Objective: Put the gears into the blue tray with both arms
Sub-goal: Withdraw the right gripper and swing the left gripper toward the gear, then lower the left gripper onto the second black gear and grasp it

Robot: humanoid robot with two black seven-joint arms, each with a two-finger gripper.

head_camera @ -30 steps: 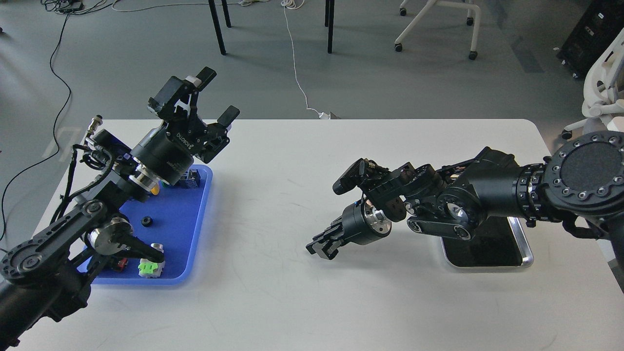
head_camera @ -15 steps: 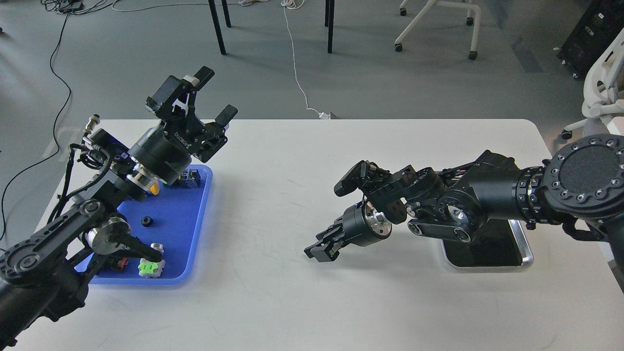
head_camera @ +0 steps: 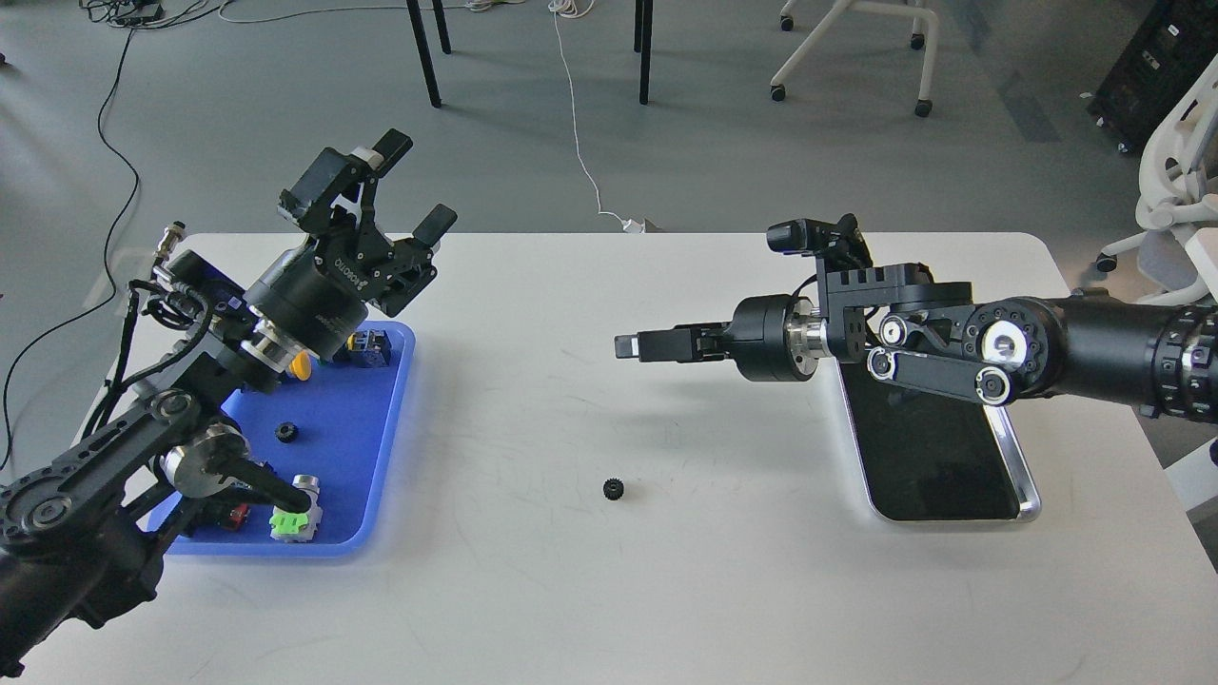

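The blue tray (head_camera: pixel 354 447) lies at the table's left side. One small black gear (head_camera: pixel 284 432) rests inside it. A second gear (head_camera: pixel 613 489) lies alone on the white table, between the two arms. My left gripper (head_camera: pixel 411 186) is raised over the tray's far end, open and empty. My right gripper (head_camera: pixel 630 344) points left, slanting down above the table, well above and behind the loose gear. It is seen side-on, so its fingers merge into one bar and nothing shows in it.
Colourful push-buttons sit in the blue tray: green (head_camera: pixel 290 521), yellow (head_camera: pixel 303 365), dark blue (head_camera: pixel 373 347). A dark metal-rimmed tray (head_camera: pixel 937 457) lies at the right, under my right arm. My left arm's links cover the tray's near-left corner.
My right arm rose from the table and drew back to the right, uncovering a gear where its gripper had been. My left gripper shifted slightly left.
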